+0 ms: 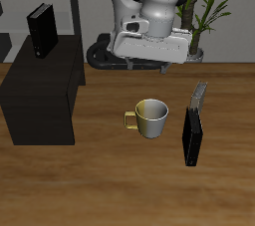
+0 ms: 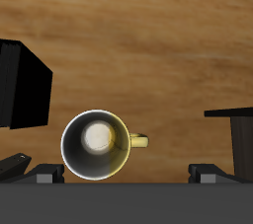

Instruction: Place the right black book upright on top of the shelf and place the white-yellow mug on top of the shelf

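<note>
Wooden table (image 1: 110,185): black book (image 1: 41,31) upright on shelf (image 1: 40,96) (done), white-yellow mug (image 1: 151,117) left, at 6 o'clock below my gripper (image 1: 149,66), fingers wide, empty.

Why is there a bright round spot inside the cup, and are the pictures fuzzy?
In the wrist view, the white-yellow mug shows a pale glow on its bottom, probably light reflecting there. In the exterior view, the mug casts no visible shadow on the table. Both views look slightly soft and coarse rather than sharp.

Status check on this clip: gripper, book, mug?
Gripper above the table, holding nothing. Right black book upright on shelf. White-yellow mug on table. Path clear.
</note>
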You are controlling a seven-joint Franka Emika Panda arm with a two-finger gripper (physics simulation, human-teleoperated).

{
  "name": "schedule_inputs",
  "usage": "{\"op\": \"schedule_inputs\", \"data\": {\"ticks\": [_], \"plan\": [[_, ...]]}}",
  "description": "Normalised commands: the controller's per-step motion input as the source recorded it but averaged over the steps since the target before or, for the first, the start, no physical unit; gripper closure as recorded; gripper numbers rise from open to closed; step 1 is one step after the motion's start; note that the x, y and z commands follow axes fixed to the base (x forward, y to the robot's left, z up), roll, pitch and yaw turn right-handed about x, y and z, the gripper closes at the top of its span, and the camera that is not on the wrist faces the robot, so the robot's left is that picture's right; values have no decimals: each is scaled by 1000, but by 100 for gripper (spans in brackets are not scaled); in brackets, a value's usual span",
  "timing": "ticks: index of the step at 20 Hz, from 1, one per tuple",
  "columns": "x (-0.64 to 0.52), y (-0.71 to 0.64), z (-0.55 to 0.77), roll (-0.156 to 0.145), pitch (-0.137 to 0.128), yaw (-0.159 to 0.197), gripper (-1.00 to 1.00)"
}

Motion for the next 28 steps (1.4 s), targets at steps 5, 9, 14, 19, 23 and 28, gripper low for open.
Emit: {"op": "schedule_inputs", "data": {"ticks": [5,9,14,19,23,28], "plan": [[176,177,-321,11,34,12,-100],[144,47,-447,-11,48,-30,-100],[-43,144,-351,-14,6,-40,-100],[-275,470,-142,-8,-61,-50,-100],[-150,450,-80,-6,-70,-1,-100],[-26,164,-117,38,-6,10,-100]]}}
